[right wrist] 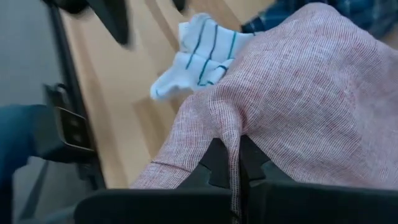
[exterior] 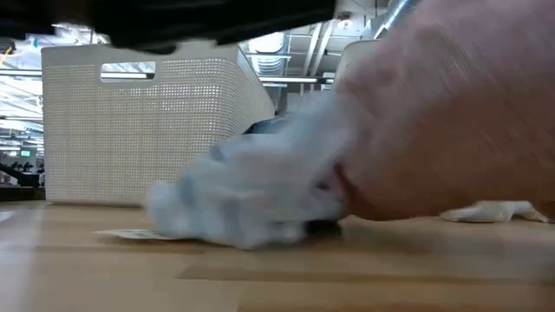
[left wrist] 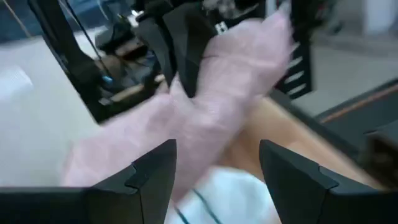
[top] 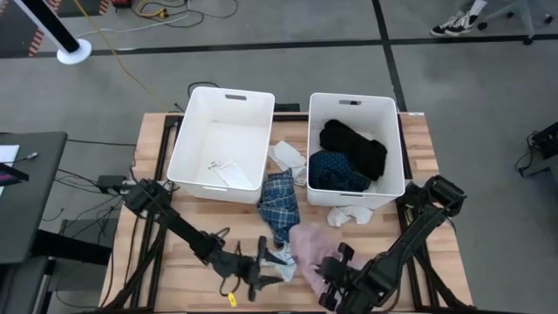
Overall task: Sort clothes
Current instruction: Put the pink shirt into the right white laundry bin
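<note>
Right wrist view: right gripper [right wrist: 233, 163] jaws pinched shut on a fold of the pink garment [right wrist: 311, 99], near front edge of the table [top: 187, 270]. Striped sock [right wrist: 199, 56] lies just beside the pink cloth, touching its edge. Left gripper [top: 259, 270] sits beside the sock, jaws fairly wide, nothing between them; sock and pink cloth are right ahead of it in the left wrist view.

High view: plaid piece [top: 281, 202] lies between pink garment and tubs; white sock [top: 350, 214] in front of the right tub [top: 398, 148], which holds black and navy dotted items. Left tub [top: 187, 148] has only a small white item.

Step looks like lifting pink for a tub. Pinch is only on a thin fold, so lift straight and slow, clear of the sock so it doesn't drag. Left should take pink, not the sock.
</note>
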Robot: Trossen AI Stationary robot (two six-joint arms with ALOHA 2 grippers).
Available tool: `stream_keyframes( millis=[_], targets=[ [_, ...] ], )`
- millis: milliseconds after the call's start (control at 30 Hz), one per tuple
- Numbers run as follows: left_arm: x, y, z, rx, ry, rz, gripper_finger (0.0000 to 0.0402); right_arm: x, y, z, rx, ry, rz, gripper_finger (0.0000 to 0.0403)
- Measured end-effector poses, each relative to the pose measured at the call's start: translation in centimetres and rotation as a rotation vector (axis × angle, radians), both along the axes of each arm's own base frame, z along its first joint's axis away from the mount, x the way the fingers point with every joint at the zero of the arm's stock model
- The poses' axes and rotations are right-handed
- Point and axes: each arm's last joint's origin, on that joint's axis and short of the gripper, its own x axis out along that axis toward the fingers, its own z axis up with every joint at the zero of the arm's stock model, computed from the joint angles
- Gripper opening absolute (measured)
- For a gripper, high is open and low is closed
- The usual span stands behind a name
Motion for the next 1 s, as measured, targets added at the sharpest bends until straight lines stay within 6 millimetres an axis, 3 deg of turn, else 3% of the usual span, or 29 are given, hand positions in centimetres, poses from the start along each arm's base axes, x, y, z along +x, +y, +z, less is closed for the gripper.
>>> stream_keyframes(
  millis=[133, 300, 467, 600, 833, 900, 1000],
  targets=[
    [2.1, -1.3, -0.1, 0.224, -0.009, 0.075, 0.024, 0.9, 0.3, 0.4, 0.026, -0.057, 0.042, 0.0],
    [3.7, -2.4, -0.2, 0.399, -0.017, 0.139, 0.0291, 1.7, 0.5, 0.9, 0.041, -0.112, 0.082, 0.0],
    [4.1, -3.1, -0.5, 0.512, -0.001, 0.169, 0.0341, 2.2, 0.9, 1.4, 0.055, -0.168, 0.124, 0.0],
    [4.4, -3.2, -0.4, 0.572, 0.017, 0.191, 0.0358, 2.7, 0.9, 1.7, 0.058, -0.195, 0.136, 0.0],
    [4.9, -3.0, 0.2, 0.553, 0.023, 0.287, 0.0343, 3.6, 0.4, 1.9, 0.08, -0.204, 0.151, 0.0],
    [4.9, -3.0, 0.3, 0.552, 0.021, 0.288, 0.0317, 3.9, 0.3, 2.1, 0.088, -0.216, 0.162, 0.0],
    [4.9, -3.0, 0.2, 0.555, 0.025, 0.285, 0.0246, 4.1, 0.2, 2.2, 0.109, -0.213, 0.192, 0.0001]
  ],
)
